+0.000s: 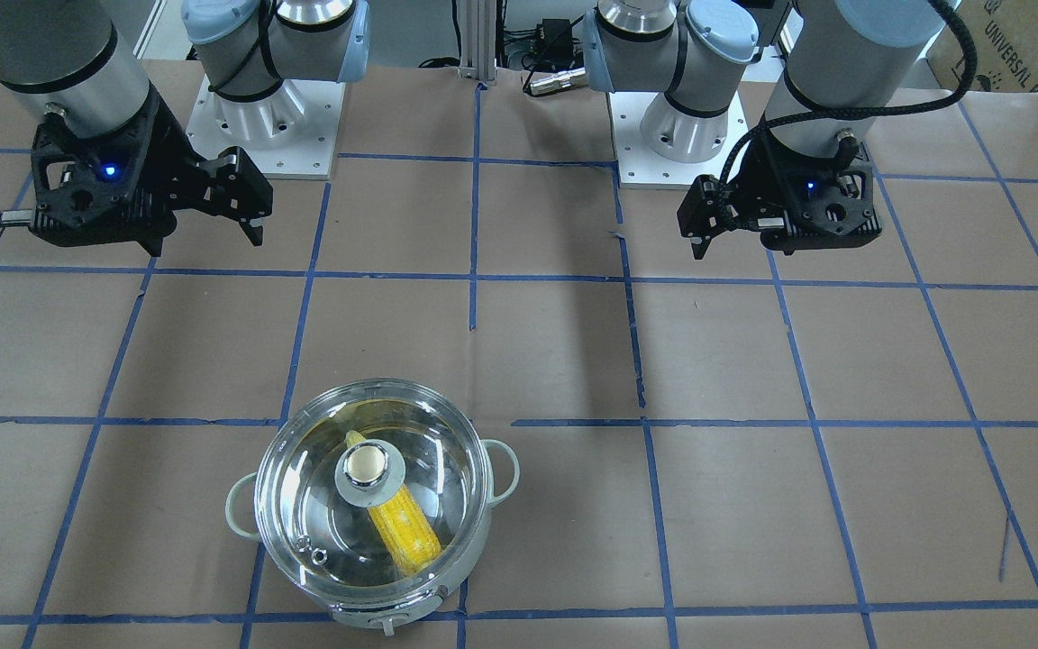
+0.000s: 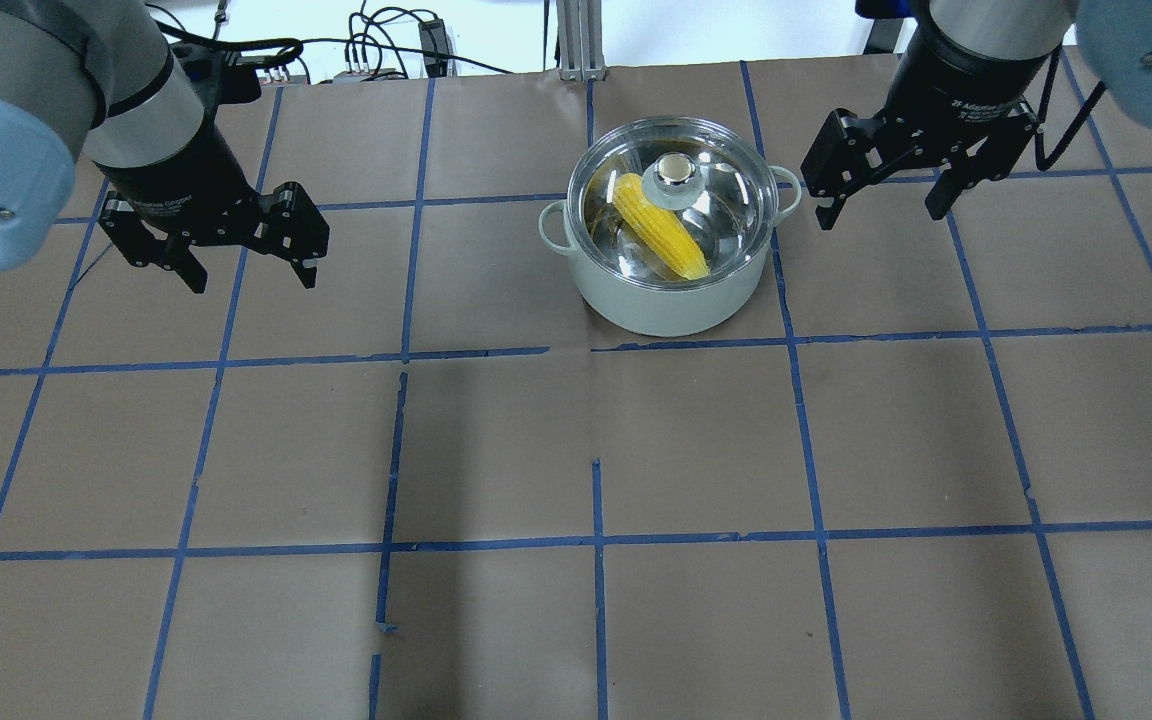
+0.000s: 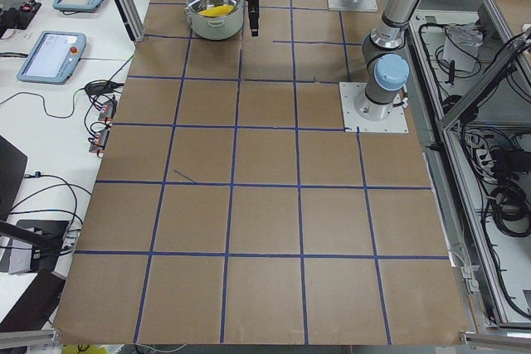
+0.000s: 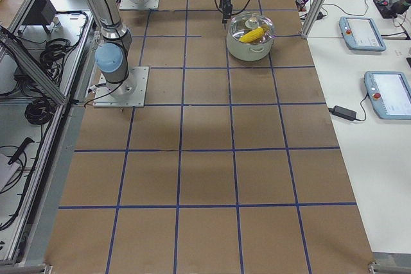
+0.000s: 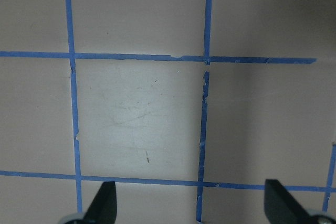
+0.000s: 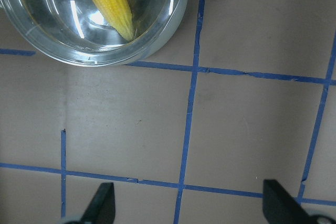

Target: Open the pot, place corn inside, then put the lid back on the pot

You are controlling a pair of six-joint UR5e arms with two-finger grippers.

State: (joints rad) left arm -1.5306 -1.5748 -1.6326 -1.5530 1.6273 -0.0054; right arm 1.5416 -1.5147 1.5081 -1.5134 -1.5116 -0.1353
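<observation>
From my seat this one looks basically done: the corn [image 2: 661,227] lies slantwise inside the pot [image 2: 671,300], under the glass lid [image 2: 726,200], which sits level on top (as far as I can tell). The left tool [image 2: 254,280] hangs wide open and empty, well apart from the pot; the right tool [image 2: 880,217] is open too, near the pot. I'd just lift both clear and not nudge that lid
</observation>
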